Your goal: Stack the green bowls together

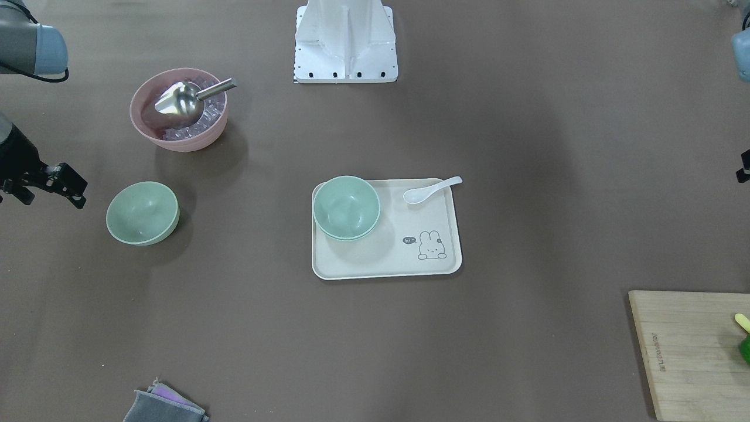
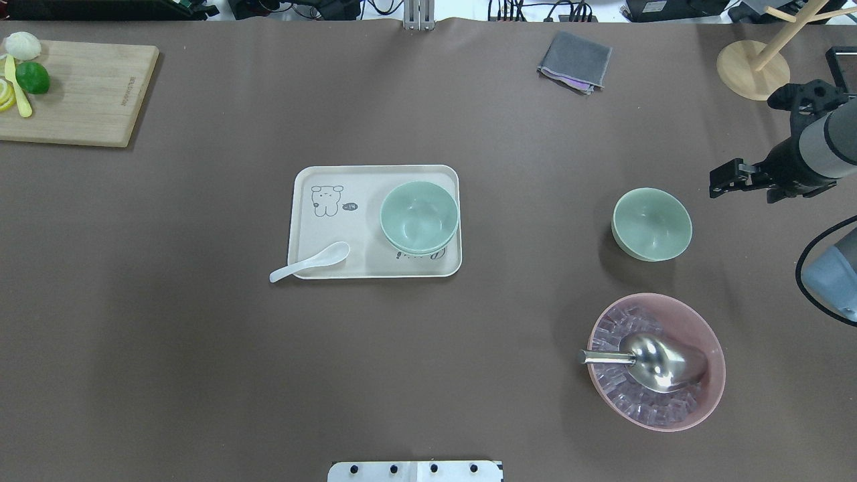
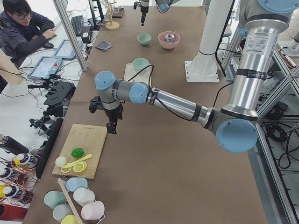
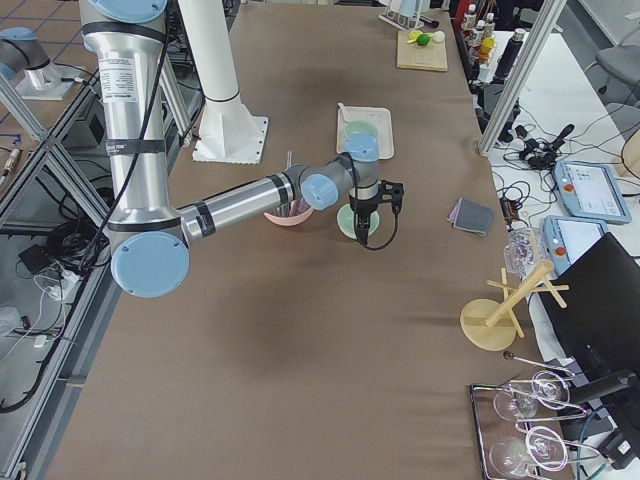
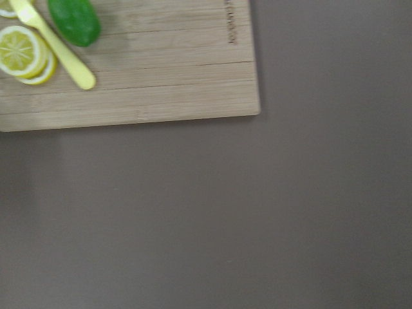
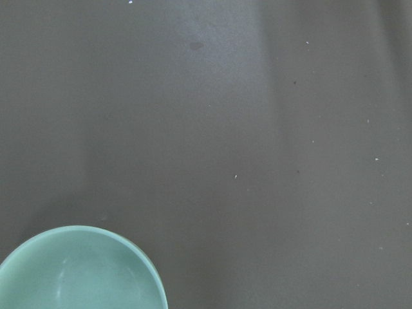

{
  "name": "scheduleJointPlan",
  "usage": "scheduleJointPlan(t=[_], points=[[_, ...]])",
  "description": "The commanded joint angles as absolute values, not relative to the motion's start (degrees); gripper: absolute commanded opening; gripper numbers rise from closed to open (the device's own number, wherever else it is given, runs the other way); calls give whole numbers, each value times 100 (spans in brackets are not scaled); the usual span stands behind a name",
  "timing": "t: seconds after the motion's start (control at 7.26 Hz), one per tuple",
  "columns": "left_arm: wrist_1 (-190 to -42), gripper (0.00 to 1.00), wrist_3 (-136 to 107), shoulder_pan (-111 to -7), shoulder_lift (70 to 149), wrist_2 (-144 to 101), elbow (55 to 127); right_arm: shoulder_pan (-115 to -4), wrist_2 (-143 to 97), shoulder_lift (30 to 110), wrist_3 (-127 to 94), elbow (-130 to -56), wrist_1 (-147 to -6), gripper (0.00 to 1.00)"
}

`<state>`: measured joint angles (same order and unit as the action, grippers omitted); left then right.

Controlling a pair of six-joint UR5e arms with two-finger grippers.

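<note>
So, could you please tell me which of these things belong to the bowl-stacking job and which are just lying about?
Job: lone green bowl; nested green bowls.

Lying about: bunny tray, white spoon, pink bowl of ice, metal scoop, cutting board, lime, grey cloth.

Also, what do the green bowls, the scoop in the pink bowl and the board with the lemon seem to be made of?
The green bowls look like matte plastic: even pale colour, soft dull sheen, no pattern. The scoop looks like polished metal: silvery, with bright reflections. The board looks like bare wood, perhaps bamboo: light grain lines along it.
</note>
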<state>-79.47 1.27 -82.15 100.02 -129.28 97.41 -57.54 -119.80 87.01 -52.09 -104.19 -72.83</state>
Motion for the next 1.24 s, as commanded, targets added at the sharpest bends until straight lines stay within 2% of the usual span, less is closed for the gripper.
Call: scheduleJointPlan(t=[0.0, 0.28, 0.41, 0.69, 0.83, 0.96, 1.1], points=[[-7963, 98, 299, -8262, 9940, -12858, 9703, -5363, -11788, 8727, -5878, -10169, -6680, 96], [-7963, 98, 299, -8270, 9940, -12850, 9703, -4923, -11348, 8666, -6343, -10142, -6671, 80], [-7980, 98, 299, -8262, 9880, -12867, 9712, -4904, -11338, 8736, -6354, -10203, -6671, 66], [-7998, 98, 299, -8253, 9835, -12885, 9764, -4861, -11338, 8824, -6363, -10213, -6671, 53], [-8007, 98, 299, -8253, 9757, -12885, 9817, -4826, -11329, 8833, -6372, -10213, -6671, 43], [-8007, 98, 299, -8253, 9756, -12885, 9826, -4825, -11329, 8833, -6372, -10213, -6671, 36], [-8007, 98, 299, -8253, 9747, -12876, 9826, -4808, -11338, 8824, -6381, -10213, -6671, 35]])
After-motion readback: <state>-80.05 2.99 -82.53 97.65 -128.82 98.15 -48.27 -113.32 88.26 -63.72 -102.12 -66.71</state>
